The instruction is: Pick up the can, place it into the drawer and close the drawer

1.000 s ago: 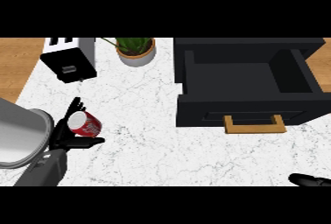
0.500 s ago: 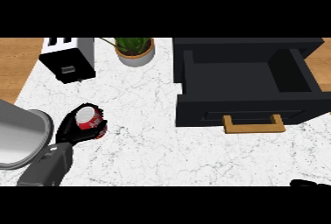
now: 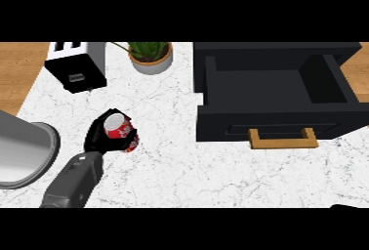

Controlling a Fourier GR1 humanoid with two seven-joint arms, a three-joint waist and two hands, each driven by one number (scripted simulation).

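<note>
While in hand (image 3: 99,140), can (image 3: 119,126) outside drawer (image 3: 274,119)

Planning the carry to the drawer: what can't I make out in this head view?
Head view:
Red can: lower part hidden by the black left hand curled round it; whether it touches the white marble counter is unclear.
Right hand: only a dark sliver shows, cut off by the lower edge.
Grey round container: cut off by the left edge.

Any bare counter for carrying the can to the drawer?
Bare marble runs from the can in the left robot hand to the drawer, and below its handle. Crowded at back left: toaster, potted plant.
</note>
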